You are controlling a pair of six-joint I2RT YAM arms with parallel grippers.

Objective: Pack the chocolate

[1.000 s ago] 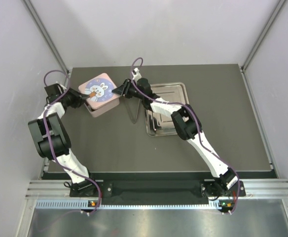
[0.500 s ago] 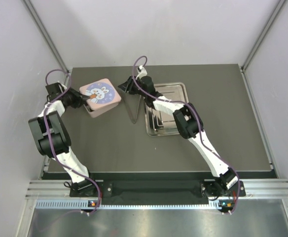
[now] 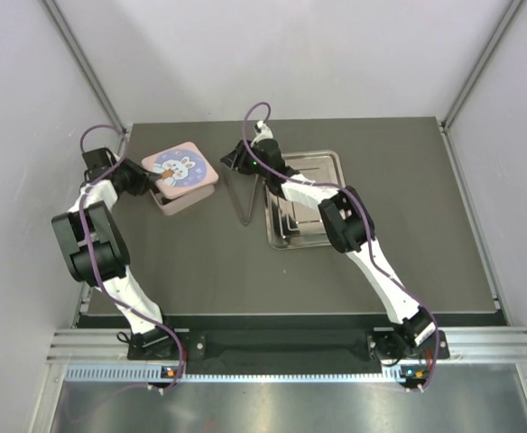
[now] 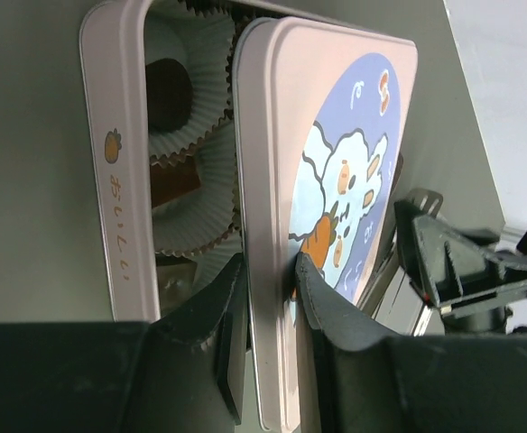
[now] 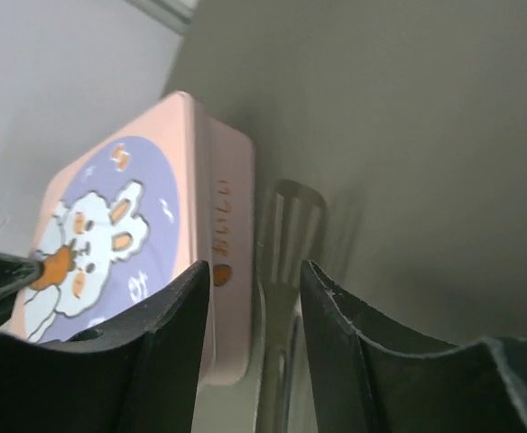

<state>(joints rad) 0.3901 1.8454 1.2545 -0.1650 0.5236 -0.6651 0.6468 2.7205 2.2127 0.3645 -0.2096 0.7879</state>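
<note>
The pink tin (image 3: 184, 192) stands at the back left of the table. My left gripper (image 3: 152, 180) is shut on the left edge of its rabbit lid (image 3: 180, 168), which sits offset over the tin. In the left wrist view my left gripper (image 4: 268, 271) pinches the lid (image 4: 336, 171); the tin (image 4: 119, 162) is part uncovered, with a dark chocolate (image 4: 169, 90) and a mid brown chocolate (image 4: 173, 180) in white paper cups. My right gripper (image 3: 230, 161) is open and empty beside the tin's right side. In the right wrist view it (image 5: 254, 271) faces the tin wall (image 5: 227, 225).
Metal tongs (image 3: 243, 198) lie on the table between the tin and the steel tray (image 3: 328, 162); they also show in the right wrist view (image 5: 286, 234), close against the tin. The right arm reaches over the tray. Side walls stand close behind the tin.
The lid has shifted a little to the left and back over the tin in my left gripper. My right gripper has drawn slightly away from the lid's right edge.
</note>
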